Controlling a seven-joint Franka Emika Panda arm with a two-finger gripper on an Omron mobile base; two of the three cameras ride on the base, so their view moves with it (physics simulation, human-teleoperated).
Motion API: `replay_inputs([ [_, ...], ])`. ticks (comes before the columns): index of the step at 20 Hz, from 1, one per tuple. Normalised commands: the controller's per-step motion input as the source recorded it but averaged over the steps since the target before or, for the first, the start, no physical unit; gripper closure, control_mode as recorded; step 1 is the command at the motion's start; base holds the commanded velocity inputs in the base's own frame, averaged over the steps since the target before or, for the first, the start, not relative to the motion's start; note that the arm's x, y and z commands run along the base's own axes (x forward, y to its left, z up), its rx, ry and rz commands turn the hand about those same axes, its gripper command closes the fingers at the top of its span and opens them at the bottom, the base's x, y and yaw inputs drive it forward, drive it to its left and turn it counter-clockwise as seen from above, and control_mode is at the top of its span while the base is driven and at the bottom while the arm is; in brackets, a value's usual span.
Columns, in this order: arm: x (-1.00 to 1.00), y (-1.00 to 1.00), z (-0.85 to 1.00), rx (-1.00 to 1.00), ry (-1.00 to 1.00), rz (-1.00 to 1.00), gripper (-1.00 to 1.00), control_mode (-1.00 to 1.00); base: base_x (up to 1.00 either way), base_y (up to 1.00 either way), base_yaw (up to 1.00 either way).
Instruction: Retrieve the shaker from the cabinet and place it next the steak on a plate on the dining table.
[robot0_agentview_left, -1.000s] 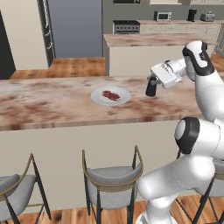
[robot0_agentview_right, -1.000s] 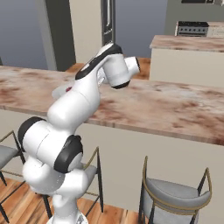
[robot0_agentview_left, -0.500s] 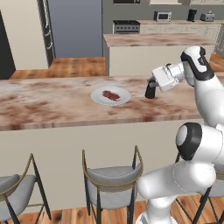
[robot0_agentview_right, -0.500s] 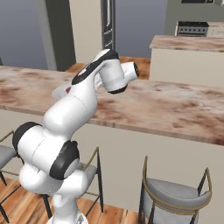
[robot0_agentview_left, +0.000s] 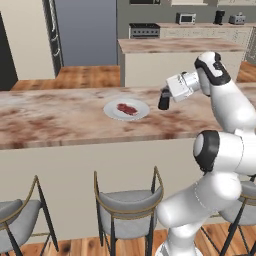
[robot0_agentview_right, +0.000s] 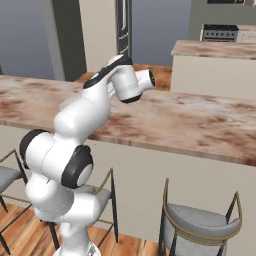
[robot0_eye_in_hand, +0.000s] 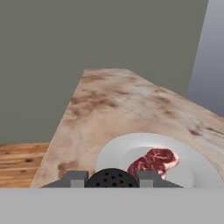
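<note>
My gripper (robot0_agentview_left: 166, 96) is shut on the small black shaker (robot0_agentview_left: 163, 99), holding it upright just over the dining table (robot0_agentview_left: 60, 120), a short way right of the white plate (robot0_agentview_left: 112, 109). The dark red steak (robot0_agentview_left: 127, 108) lies in the middle of that plate. In the hand view the shaker's perforated black cap (robot0_eye_in_hand: 112, 178) sits between my fingertips (robot0_eye_in_hand: 75, 179), with the plate (robot0_eye_in_hand: 114, 151) and steak (robot0_eye_in_hand: 153, 161) just beyond it. Whether the shaker's base touches the marble top, I cannot tell.
Bar stools (robot0_agentview_left: 128, 206) stand along the table's near side, with one more (robot0_agentview_right: 201, 220) to the right. A shorter marble island (robot0_agentview_left: 175, 46) lies behind the table, and a tall grey fridge (robot0_agentview_left: 85, 30) stands at the back wall.
The arm has carried the shaker a little to the left, closer to the plate. The plate and steak have not moved.
</note>
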Motion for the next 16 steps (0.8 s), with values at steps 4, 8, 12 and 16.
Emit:
replay_inputs([
  [4, 0.19, -0.08, -0.14, 0.00, 0.01, 0.07, 1.00, -1.00, 0.00, 0.00, 0.00],
  [8, 0.09, 0.00, -0.16, 0.00, 0.07, 0.03, 1.00, -1.00, 0.00, 0.00, 0.00],
  [12, 0.12, 0.00, -0.15, 0.00, 0.05, 0.00, 1.00, -1.00, 0.00, 0.00, 0.00],
  [16, 0.14, 0.00, -0.14, 0.00, 0.05, 0.00, 1.00, -1.00, 0.00, 0.00, 0.00],
])
